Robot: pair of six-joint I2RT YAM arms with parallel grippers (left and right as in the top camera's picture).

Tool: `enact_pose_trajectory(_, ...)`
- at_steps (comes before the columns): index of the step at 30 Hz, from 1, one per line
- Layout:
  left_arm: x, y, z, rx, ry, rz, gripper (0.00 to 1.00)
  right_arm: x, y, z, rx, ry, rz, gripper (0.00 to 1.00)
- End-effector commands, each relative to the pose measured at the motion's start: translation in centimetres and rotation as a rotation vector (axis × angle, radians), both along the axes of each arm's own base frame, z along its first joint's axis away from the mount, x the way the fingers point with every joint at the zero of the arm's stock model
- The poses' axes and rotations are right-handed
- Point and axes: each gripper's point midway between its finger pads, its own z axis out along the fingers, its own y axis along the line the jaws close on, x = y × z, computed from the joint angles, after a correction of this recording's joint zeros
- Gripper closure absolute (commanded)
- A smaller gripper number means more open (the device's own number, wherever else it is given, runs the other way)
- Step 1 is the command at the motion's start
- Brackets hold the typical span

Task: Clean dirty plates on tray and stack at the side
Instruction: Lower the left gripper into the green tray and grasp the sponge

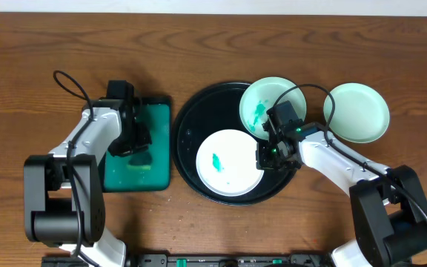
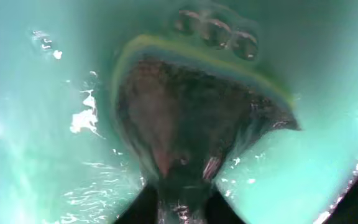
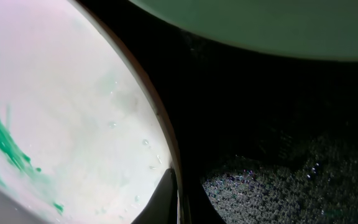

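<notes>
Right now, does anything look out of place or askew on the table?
The smeared mint plate sits across the black tray's upper-right rim rather than flat inside it, so it probably tilts. Otherwise only the expected teal smears on it and the white plate.

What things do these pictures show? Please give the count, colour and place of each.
white plate: one, teal smear, on black tray
smeared mint plate: one, at the tray's far right rim
clean mint plate: one, on the table, right
black tray: one, round, centre
green tray: one, rectangular, left
sponge: one, dark, yellow-edged, in green tray
table: one, brown wood
left hand: holding sponge
right hand: at white plate's rim
</notes>
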Motion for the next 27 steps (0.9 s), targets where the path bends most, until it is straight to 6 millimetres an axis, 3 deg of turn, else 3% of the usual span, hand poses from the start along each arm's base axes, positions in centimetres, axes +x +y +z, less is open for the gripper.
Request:
enact_pose_trajectory(1, -0.7, 0.0, -1.4, -0.013, 0.042, -0.010, 0.93, -1.8, 0.6, -1.2, -0.001, 0.068, 0.026, 0.99)
enact_pose_trajectory(5, -0.5, 0.0, -0.9, -0.013, 0.026, -0.013, 0.93, -2.0, 0.5, -1.3, -0.005, 0.077, 0.026, 0.99)
enact_pose_trajectory(9, 0.6, -0.7, 1.4, -0.040, -0.045, -0.020, 0.93, -2.1, 0.5, -1.3, -0.007, 0.083, 0.026, 0.99)
enact_pose_trajectory(16, 2.7, -2.2, 11.0, -0.018, -0.386, -0.157, 0.93, -1.9, 0.5, -1.3, -0.005, 0.076, 0.026, 0.99)
enact_pose_trajectory(17, 2.9, -2.1, 13.6, 0.030, -0.478, -0.175, 0.93, -1.9, 0.6, -1.3, -0.004, 0.074, 0.026, 0.99)
enact_pose_trajectory(18, 3.0, -2.1, 14.9, 0.055, -0.524, -0.193, 0.93, -1.9, 0.6, -1.3, -0.003, 0.073, 0.026, 0.99)
enact_pose_trajectory(23, 2.8, -2.0, 19.8, 0.151, -0.693, -0.217, 0.93, -1.9, 0.6, -1.3, -0.003, 0.073, 0.026, 0.99)
enact_pose_trajectory(27, 2.5, -2.5, 22.2, 0.173, -0.778, -0.258, 0.93, -1.9, 0.6, -1.3, -0.003, 0.073, 0.026, 0.99)
